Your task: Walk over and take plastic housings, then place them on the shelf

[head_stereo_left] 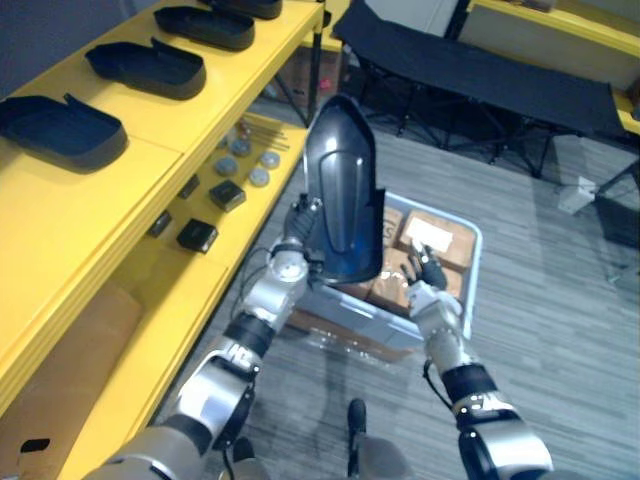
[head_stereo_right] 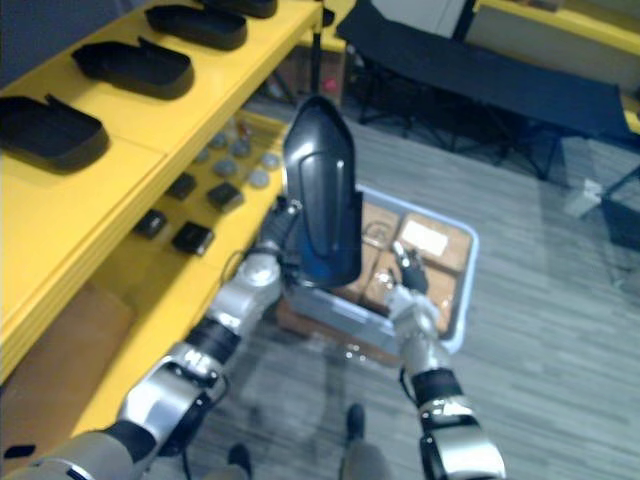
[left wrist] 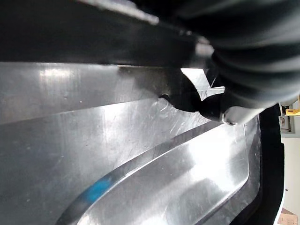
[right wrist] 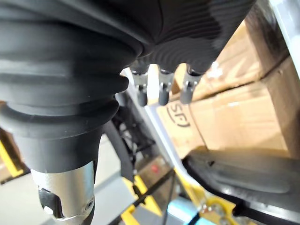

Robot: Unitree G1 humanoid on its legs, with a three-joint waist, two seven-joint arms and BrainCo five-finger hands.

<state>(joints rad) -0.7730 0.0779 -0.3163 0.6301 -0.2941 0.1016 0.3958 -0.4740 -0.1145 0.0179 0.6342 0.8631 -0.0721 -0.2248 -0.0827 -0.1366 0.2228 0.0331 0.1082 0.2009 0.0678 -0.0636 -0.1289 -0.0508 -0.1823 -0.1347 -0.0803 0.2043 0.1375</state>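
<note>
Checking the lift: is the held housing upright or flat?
Upright: housing stands on end in the left hand, by the crate; right hand open beside it.

We see even, fairly bright indoor light across the whole scene. It seems to fall from above, though no lamp shows, so we cannot be sure. The yellow shelf is lit flat, with slight shade only beneath its top board. The glossy plastic housing carries a pale streak of glare down its face, and in the left wrist view its surface shines in broad white bands with one small blue reflection. The grey floor looks duller and turns dark under the black cot. In the right wrist view the right hand sits in shade, its dark-tipped fingers set against brightly lit cardboard boxes.
</note>
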